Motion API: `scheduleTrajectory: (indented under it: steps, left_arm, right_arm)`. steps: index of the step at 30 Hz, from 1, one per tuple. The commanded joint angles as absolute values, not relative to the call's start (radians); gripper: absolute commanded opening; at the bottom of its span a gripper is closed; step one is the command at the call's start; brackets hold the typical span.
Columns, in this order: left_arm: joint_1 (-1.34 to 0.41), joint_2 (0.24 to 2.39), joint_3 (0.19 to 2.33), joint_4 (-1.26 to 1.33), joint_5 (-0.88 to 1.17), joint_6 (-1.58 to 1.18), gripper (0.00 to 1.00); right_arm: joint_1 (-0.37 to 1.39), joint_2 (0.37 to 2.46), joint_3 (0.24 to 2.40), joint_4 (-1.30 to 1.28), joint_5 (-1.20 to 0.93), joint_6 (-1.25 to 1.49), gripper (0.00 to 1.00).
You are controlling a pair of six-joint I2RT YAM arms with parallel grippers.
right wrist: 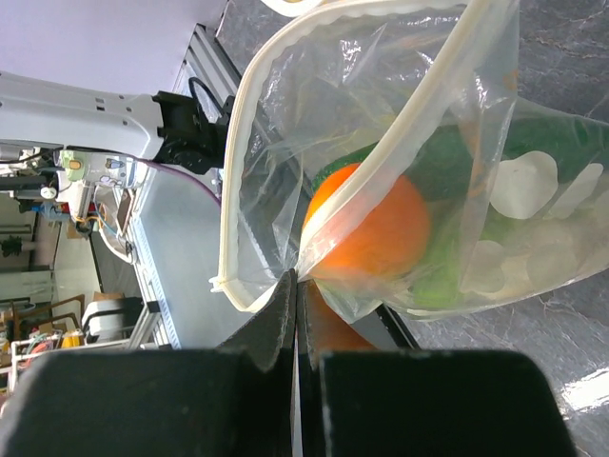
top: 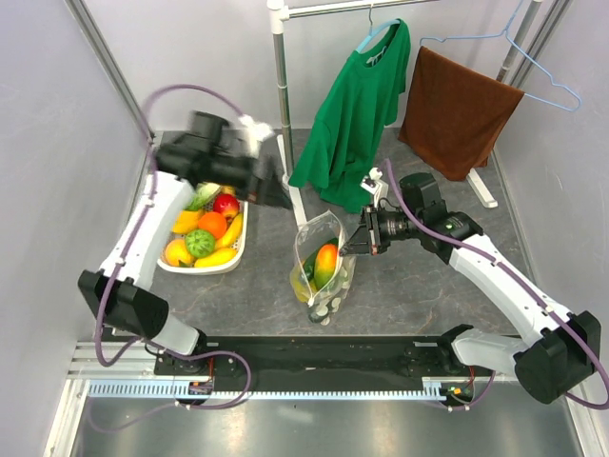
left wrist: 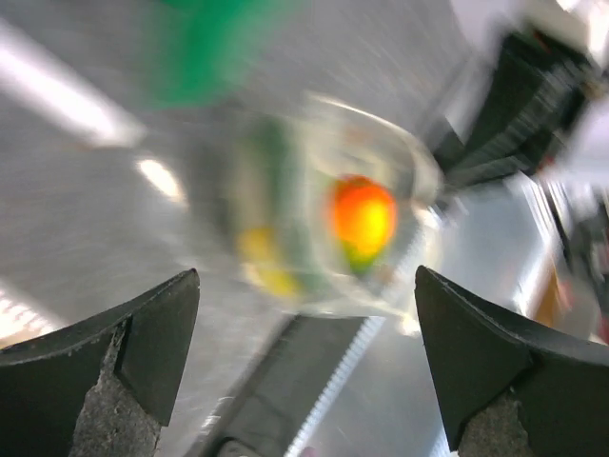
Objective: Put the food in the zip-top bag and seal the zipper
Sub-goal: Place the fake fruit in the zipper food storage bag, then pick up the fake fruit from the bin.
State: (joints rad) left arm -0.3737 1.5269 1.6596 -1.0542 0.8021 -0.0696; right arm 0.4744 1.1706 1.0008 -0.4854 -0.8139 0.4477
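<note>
- Two grippers are in view; every position below is given relative to the zip-top bag (top: 322, 265).
- The zip-top bag stands on the bench with its mouth up and open. An orange-red fruit (top: 325, 264) and green and yellow pieces already lie inside it.
- Right gripper (right wrist: 295, 281): clenched on the bag's wall at the mouth, just below the zipper (right wrist: 235, 162). It holds the mouth up from the bag's right side.
- Left gripper (left wrist: 306, 278): released, jaws wide, nothing between them. It is above and to the left of the bag, and its own view is blurred.
- More food (top: 205, 238) sits in the white tray (top: 202, 269), left of the bag.
- Handling, bag film: thin, limp and probably slippery, and likely to collapse if unsupported. Take hold at the stiffer zipper strip, not mid-wall.
- Handling, food: light, rigid, smooth, rounded pieces, judged prone to rolling. Grip across the widest part and release low inside the bag's mouth.
</note>
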Motion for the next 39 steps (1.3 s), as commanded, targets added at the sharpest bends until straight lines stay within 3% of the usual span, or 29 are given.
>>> scheduleTrajectory:
  steps: [1, 7, 13, 22, 27, 39]
  left_arm:
    - [-0.059, 1.428, 1.732, -1.195, 0.787, 0.17, 1.0]
    - [0.234, 1.401, 1.704, -1.403, 0.707, 0.489, 1.0]
    - [0.331, 1.378, 1.58, -1.364, 0.54, 0.598, 1.0]
    - [0.308, 1.275, 1.349, -1.133, 0.425, 0.482, 1.0]
    - [0.215, 1.223, 1.188, -0.971, 0.292, 0.407, 1.0]
    - [0.031, 1.264, 1.026, -0.764, 0.094, 0.325, 1.0]
  right_arm:
    - [0.479, 1.135, 0.986, -0.459, -0.819, 0.423, 0.0]
    - [0.48, 1.147, 0.977, -0.459, -0.822, 0.405, 0.0]
    - [0.477, 1.147, 0.973, -0.459, -0.818, 0.405, 0.0]
    - [0.477, 1.141, 0.969, -0.462, -0.801, 0.416, 0.0]
    - [0.479, 1.15, 0.977, -0.465, -0.807, 0.419, 0.0]
    - [0.479, 1.155, 0.985, -0.463, -0.813, 0.429, 0.0]
